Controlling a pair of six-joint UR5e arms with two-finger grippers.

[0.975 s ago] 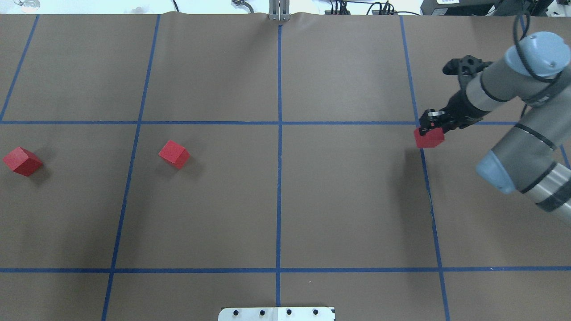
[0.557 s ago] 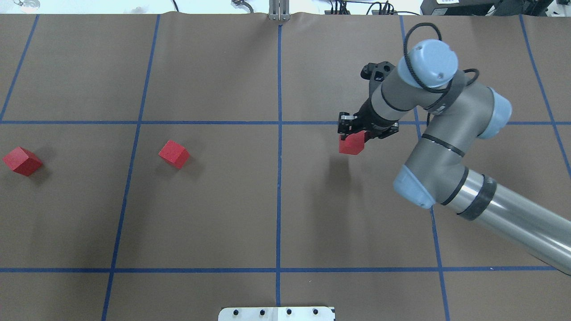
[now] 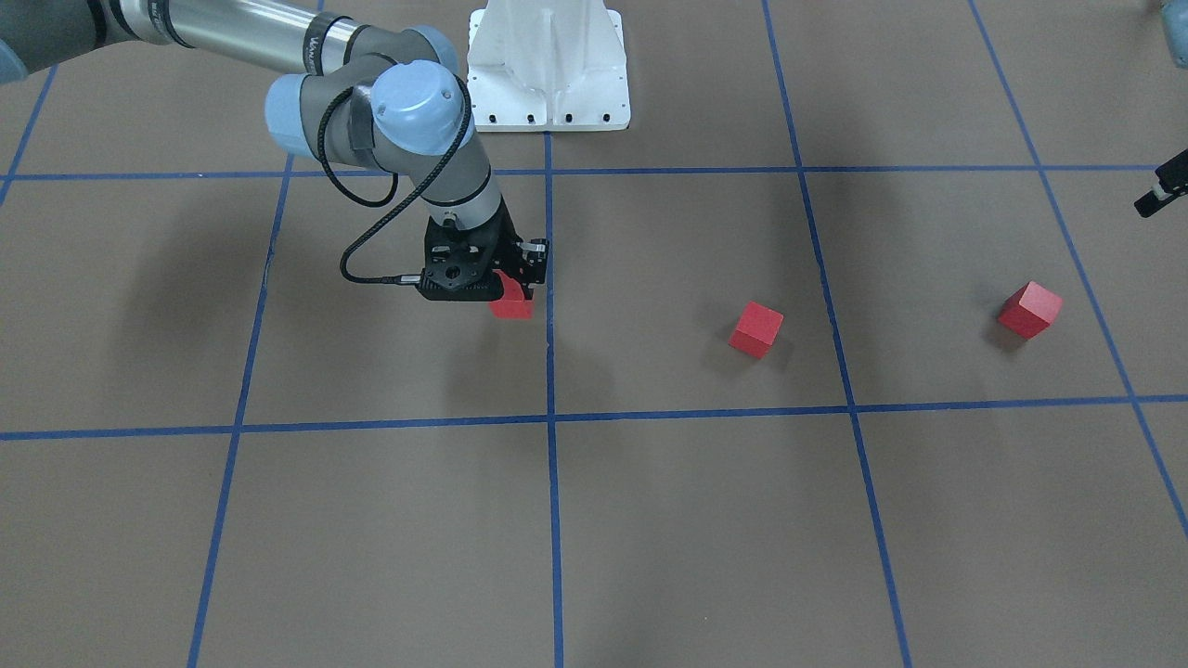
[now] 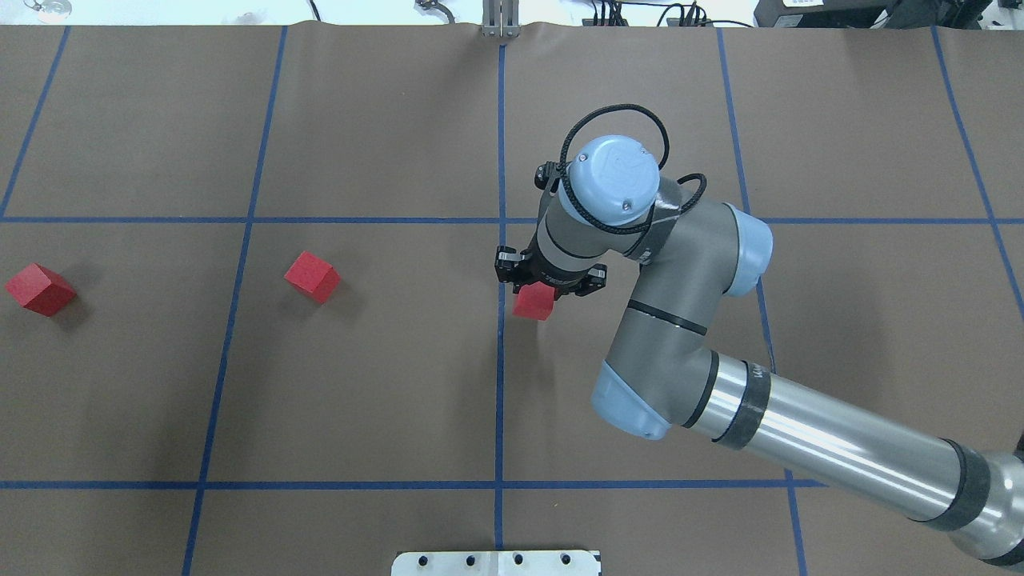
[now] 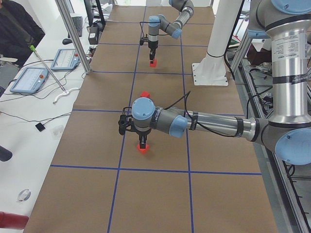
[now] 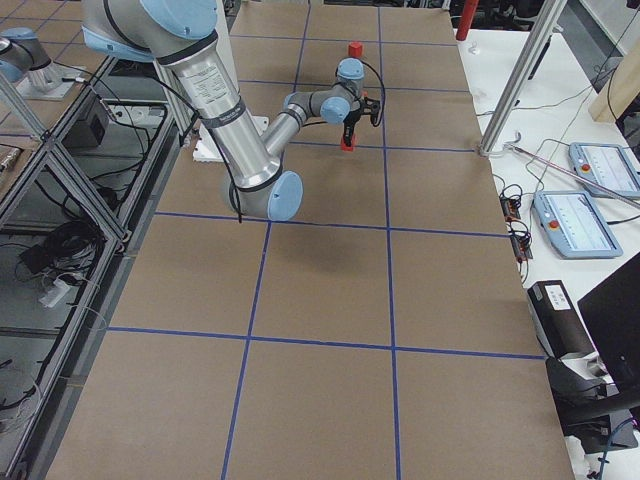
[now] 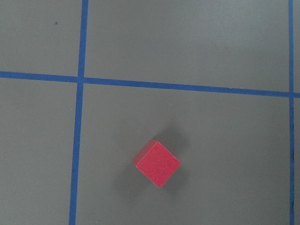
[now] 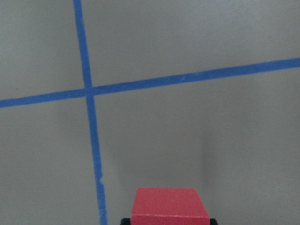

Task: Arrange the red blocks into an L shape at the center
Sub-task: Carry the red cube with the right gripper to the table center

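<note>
Brown paper [image 4: 360, 384] with a grid of blue tape is the work surface, and closest to the robot we see its white base [image 4: 496, 562]. A little further out, the right gripper [image 3: 509, 288] is clamped on one red block [image 4: 534, 305], just beside the middle blue tape line [image 4: 500, 384]; whether it touches the paper we cannot tell. Further to the left, the second red block [image 4: 312, 277] and the third red block [image 4: 40, 289] lie well apart. As for the left gripper [image 3: 1160, 190], its state we cannot tell. We judge the task barely one third done: no L exists yet.
</note>
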